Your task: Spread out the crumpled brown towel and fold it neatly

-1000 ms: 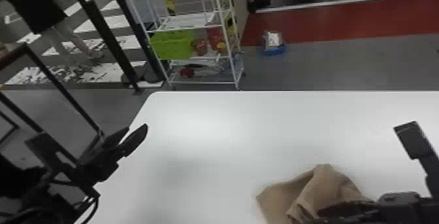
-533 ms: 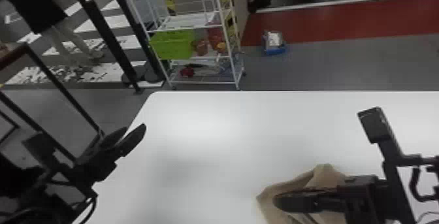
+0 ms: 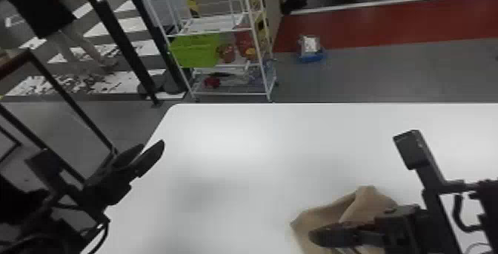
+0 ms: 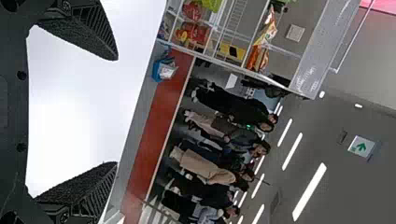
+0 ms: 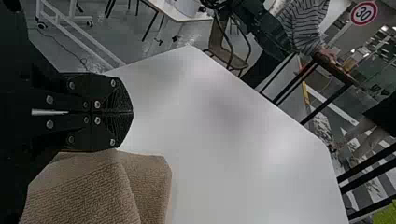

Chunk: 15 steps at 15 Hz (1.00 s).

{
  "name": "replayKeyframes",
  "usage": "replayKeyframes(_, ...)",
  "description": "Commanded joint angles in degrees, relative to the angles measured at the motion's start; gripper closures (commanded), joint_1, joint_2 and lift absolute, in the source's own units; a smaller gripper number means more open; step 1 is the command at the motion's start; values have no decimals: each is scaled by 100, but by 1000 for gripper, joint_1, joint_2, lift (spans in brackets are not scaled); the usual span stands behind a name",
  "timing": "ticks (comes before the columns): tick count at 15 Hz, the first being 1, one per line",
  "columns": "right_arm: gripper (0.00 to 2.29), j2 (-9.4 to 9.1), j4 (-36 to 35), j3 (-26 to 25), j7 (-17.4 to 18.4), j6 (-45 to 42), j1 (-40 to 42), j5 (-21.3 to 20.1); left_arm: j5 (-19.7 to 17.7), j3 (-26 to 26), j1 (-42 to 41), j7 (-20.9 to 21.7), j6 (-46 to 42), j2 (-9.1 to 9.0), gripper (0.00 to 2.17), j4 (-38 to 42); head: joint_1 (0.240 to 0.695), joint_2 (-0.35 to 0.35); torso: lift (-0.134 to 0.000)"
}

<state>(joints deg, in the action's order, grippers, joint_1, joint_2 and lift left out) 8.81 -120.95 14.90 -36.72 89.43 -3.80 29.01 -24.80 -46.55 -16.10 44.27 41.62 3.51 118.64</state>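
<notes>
At the head view's left, my left gripper (image 3: 148, 157) is over the table's left edge, away from the towel. Its fingers stand wide apart with the table and the room beyond behind them in the left wrist view, where the gripper (image 4: 112, 112) is open. The brown towel (image 3: 367, 205) lies rumpled near the table's front, right of centre. My right gripper (image 3: 318, 236) is over the towel and hides part of it. In the right wrist view the right gripper (image 5: 132, 112) has its fingertips pressed together, nothing between them, beside the folded-over towel (image 5: 93, 191).
The white table (image 3: 229, 183) spreads between the two arms. Behind it stand a white wire rack (image 3: 207, 23) with a green bin (image 3: 196, 51), and a blue item (image 3: 311, 49) on the floor. A chair (image 5: 226, 44) is past the table's edge.
My right arm has moved left over the towel in the head view, covering more of it. My left arm has barely shifted. The towel looks unmoved.
</notes>
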Motion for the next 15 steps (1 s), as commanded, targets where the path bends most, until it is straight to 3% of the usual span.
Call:
replayKeyframes(1, 1892, -222, 274, 224, 43, 65, -173, -265, 2, -47, -7, 29, 0, 0, 87, 2, 695, 350, -122)
replayKeyframes(5, 1892, -222, 652, 681, 122, 65, -358, -651, -7, -47, -7, 29, -53, 71, 87, -95, 695, 350, -122)
replayKeyframes(8, 1892, -90, 748, 980, 113, 65, -446, -704, -7, -12, -7, 29, -123, 71, 87, -121, 695, 350, -122)
replayKeyframes(11, 1892, 244, 511, 1059, 95, 65, -332, -484, 2, -47, 1, 38, -141, 71, 87, -139, 695, 350, -122)
replayKeyframes(15, 1889, 1017, -280, 787, 95, 65, 82, -142, 2, -4, 1, 20, -123, 71, 87, -139, 695, 350, -122)
